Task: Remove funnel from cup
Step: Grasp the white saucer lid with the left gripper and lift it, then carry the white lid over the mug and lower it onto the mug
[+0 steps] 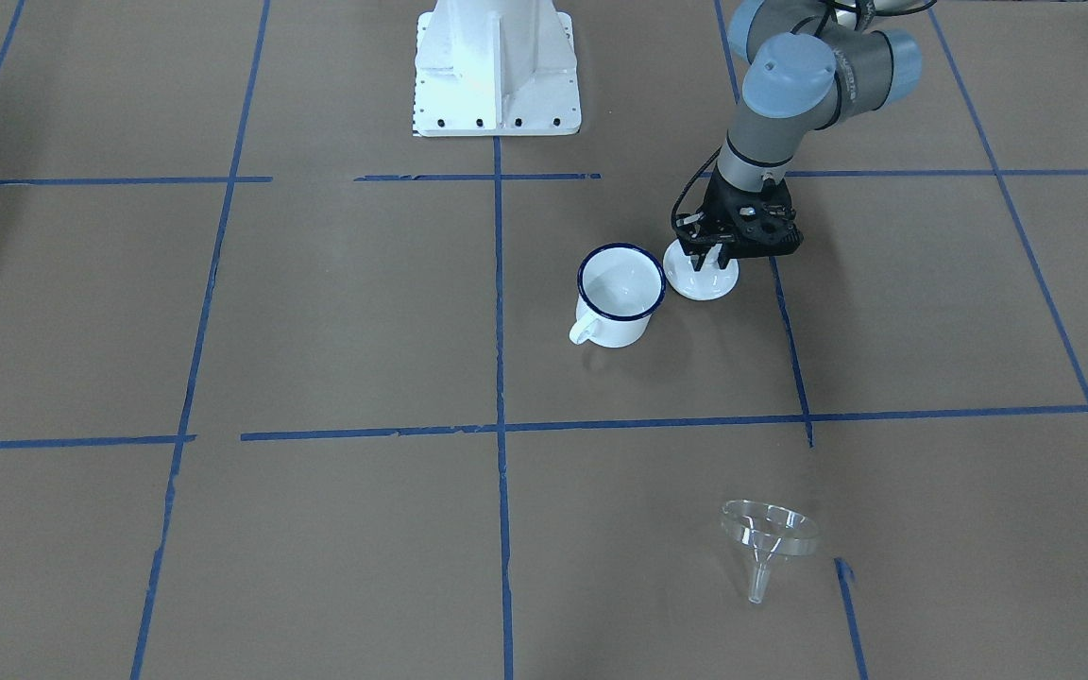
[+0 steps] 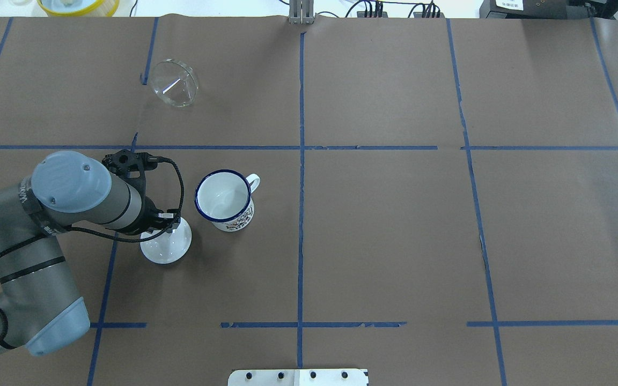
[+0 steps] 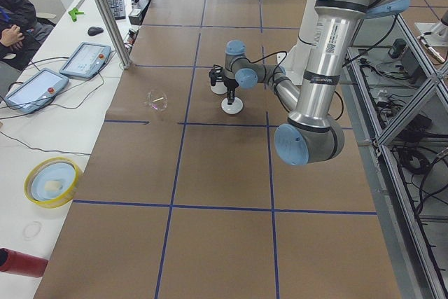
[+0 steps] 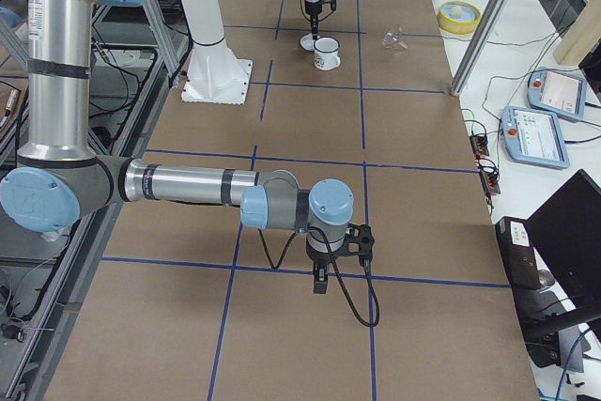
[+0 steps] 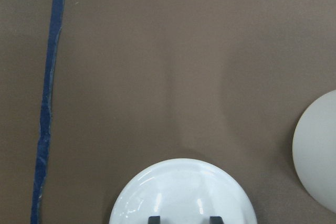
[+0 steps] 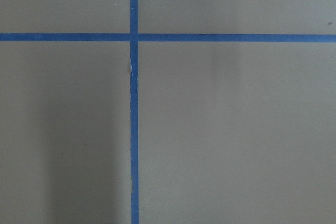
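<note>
Small clear funnel (image 2: 175, 83) out of mug, on its side far left, well apart from white enamel mug with dark blue rim (image 2: 224, 199). Left gripper (image 1: 708, 260) over white round knobbed lid (image 2: 165, 249) just left of mug, fingers narrowly parted; unclear whether gripping. Right gripper (image 4: 320, 281) near right; opening impossible to tell.

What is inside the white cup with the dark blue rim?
Nothing: the cup is empty, its white bottom bare. The funnel lies apart on the table. Nothing covers the opening, so hardly anything is hidden.
</note>
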You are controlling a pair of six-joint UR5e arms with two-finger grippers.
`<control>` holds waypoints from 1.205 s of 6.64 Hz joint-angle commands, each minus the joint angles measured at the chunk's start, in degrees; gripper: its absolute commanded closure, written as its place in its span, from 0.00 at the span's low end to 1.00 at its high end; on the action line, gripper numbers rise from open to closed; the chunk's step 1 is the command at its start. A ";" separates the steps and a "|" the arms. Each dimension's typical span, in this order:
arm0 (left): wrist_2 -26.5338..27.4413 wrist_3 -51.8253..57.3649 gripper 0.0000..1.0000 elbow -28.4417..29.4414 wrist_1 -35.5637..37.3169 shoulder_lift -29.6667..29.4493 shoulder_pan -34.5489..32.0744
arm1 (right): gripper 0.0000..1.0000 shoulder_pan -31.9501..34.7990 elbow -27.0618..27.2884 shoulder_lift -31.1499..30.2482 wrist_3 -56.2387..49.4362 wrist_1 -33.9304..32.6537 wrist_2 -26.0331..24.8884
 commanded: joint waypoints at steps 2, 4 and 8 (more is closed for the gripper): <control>-0.38 0.29 1.00 -4.22 5.87 -0.79 -0.39 | 0.00 0.00 0.00 0.00 0.00 0.00 0.00; -0.56 0.46 1.00 -6.60 9.56 -1.32 -6.07 | 0.00 0.00 0.00 0.00 0.00 0.00 0.00; -5.56 1.09 1.00 -4.43 26.55 -19.58 -9.98 | 0.00 0.00 0.00 0.00 0.00 0.00 0.00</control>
